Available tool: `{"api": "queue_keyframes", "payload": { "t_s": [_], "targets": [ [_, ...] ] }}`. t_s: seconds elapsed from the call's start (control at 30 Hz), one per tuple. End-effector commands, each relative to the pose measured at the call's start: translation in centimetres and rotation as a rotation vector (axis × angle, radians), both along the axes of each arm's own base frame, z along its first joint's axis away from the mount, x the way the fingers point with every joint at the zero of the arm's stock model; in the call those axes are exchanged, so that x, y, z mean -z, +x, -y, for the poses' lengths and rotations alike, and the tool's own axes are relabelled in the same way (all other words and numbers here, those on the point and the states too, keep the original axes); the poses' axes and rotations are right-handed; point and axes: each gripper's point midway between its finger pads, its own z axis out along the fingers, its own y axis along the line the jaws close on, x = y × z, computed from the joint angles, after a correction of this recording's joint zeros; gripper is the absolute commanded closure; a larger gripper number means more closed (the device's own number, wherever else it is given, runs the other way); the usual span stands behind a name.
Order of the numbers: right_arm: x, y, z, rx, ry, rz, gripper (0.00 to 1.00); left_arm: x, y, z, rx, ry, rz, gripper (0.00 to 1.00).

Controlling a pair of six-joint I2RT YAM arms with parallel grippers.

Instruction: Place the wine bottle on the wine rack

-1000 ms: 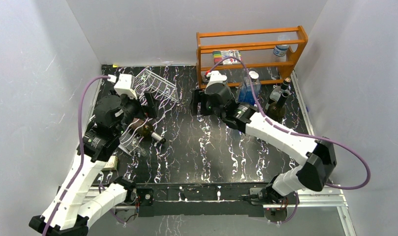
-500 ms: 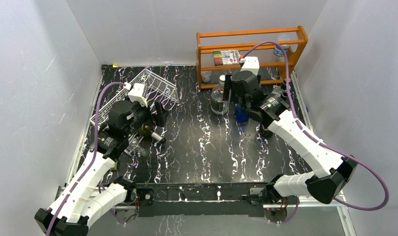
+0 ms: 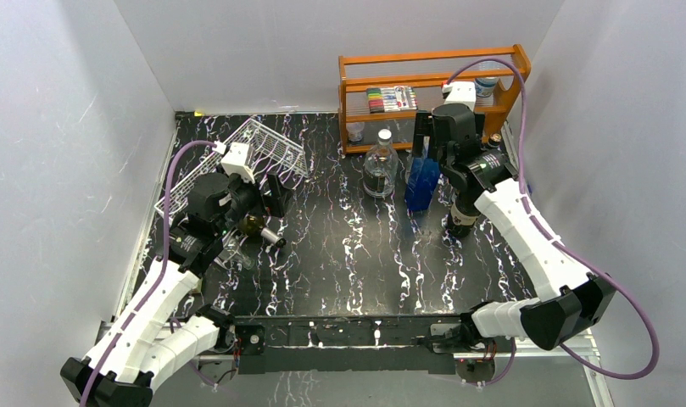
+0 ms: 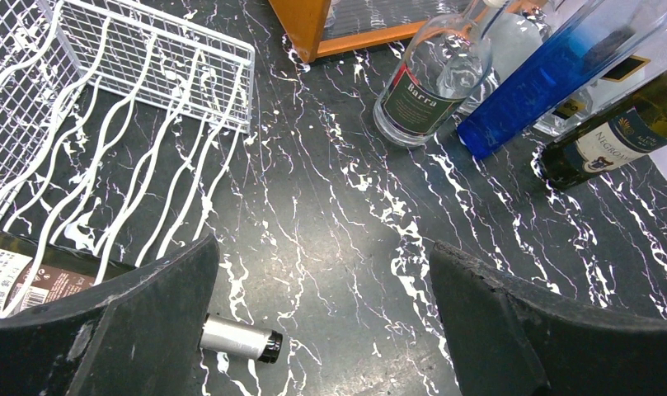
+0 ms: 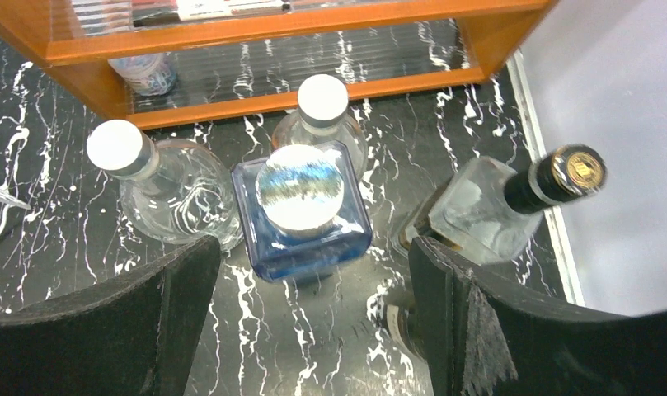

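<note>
Swing complete: my right arm has crossed to the orange shelf [image 3: 432,80], right fingers [image 5: 148,330] spread above the blue bottle [image 5: 301,206]. Left fingers [image 4: 132,330] gape too (nothing held); wine bottle [image 3: 254,225] lies at the near end of the wine rack [image 3: 267,148], seemingly delivered.

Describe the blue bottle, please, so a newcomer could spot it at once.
Find the orange wooden shelf at the table's far right. In the cluster of upright bottles before it, the blue bottle stands between a round clear bottle and a dark bottle. It alone has blue glass, square sides and a mirror-like cap.
</note>
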Motion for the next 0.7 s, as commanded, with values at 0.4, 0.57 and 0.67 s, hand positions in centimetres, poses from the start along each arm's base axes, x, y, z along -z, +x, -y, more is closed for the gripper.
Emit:
{"api": "queue_keyframes", "payload": {
  "t_s": [0.4,0.57,0.67],
  "targets": [
    [2.9,3.4,-0.2,-0.184,-0.019,-0.040,0.06,0.0,-0.3,-0.2,-0.009,-0.014,-0.008,0.02],
    [4.0,3.2,-0.2,-0.201,-0.037,-0.062,0.11,-0.1,-0.1,-0.1,-0.010,-0.016,-0.011,0.02],
    [4.1,2.9,-0.8,-0.242,-0.025,-0.063,0.18,-0.1,-0.1,-0.1,-0.009,-0.016,-0.012,0.02]
  ]
}}
